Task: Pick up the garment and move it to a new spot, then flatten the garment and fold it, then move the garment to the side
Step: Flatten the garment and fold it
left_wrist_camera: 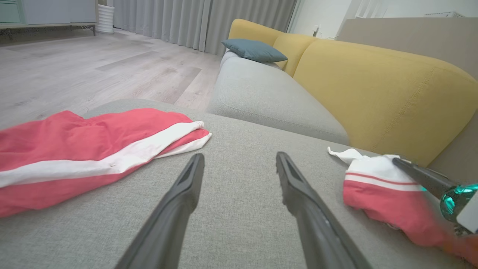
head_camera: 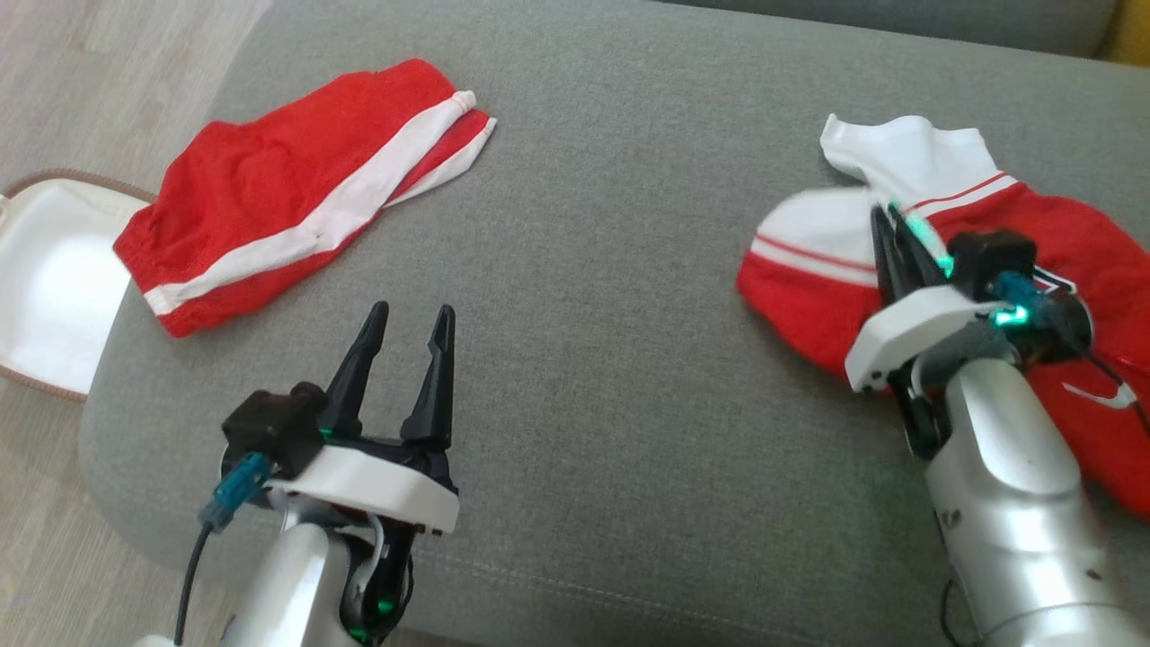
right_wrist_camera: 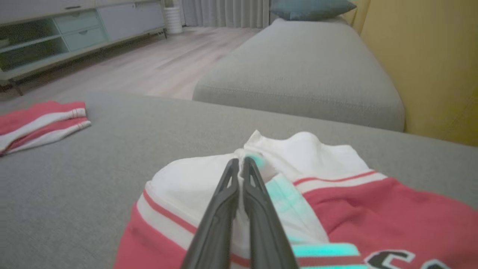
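The grey sofa seat (head_camera: 611,270) is being used as the work surface, and it is judged broad and flat enough for cloth to be spread on it. On its right side the red-and-white shirt (head_camera: 916,162) lies in a rumpled heap. Its white part is turned toward the far edge and its red body trails near and right.

At the far left, a pair of red shorts (head_camera: 287,198) with white stripes is laid flat, well apart from the shirt. It is judged to be parked out of the way.

The right gripper (right_wrist_camera: 241,164) is pressed together on a raised fold of the shirt's white cloth, which is pinched between the tips. A ridge is probably picked because loose fabric there can be caught without digging into the seat.

The left gripper (head_camera: 413,319) is held spread over bare seat at the near left, touching nothing. It is likely kept ready for a second corner at the flattening stage. The lift is not yet made, and the bare middle of the seat is offered as a new spot.
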Robot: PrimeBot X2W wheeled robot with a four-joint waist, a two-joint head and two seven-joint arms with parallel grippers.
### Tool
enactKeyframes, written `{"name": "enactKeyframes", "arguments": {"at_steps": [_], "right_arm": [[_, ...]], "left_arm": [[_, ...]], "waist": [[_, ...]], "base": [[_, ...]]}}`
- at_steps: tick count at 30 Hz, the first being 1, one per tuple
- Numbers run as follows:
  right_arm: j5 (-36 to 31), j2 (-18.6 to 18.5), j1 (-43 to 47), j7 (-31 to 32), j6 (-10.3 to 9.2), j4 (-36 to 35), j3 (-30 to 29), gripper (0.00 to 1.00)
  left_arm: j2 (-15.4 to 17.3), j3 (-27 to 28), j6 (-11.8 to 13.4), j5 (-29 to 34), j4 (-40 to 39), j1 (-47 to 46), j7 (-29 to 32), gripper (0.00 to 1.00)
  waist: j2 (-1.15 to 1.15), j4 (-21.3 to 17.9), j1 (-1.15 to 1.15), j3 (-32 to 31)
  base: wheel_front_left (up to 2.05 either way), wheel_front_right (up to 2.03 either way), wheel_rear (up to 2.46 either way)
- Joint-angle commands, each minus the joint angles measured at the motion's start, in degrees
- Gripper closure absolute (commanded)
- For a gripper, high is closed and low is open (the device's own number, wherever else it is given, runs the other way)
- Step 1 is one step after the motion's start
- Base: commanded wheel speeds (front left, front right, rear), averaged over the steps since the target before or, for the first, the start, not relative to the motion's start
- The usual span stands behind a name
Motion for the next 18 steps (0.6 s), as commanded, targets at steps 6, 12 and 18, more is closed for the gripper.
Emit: {"name": "enactKeyframes", "arguments": {"at_steps": [6,12,18], "right_arm": [[5.0,0.1,-2.6,-4.1,0.21,-6.2,6.9,1.0],[5.4,0.1,3.4,-5.0,0.21,-12.8,17.2,1.0],[6.9,0.1,11.7,-2.8,0.21,-18.3,28.8,1.0]], "left_arm": [[0.4,2.0,0.4,-0.3,-1.7,-1.0,-0.5,0.0],[0.4,2.2,0.5,-0.1,-1.6,0.0,-0.5,0.0],[0.4,2.5,0.7,0.4,-1.2,1.1,-0.5,0.0]], "waist": [[0.0,-0.7,0.0,-1.9],[0.0,-1.1,0.0,-4.3],[0.0,-1.9,0.0,-6.4]], "base": [[0.0,0.0,0.0],[0.0,0.0,0.0],[0.0,0.0,0.0]]}}
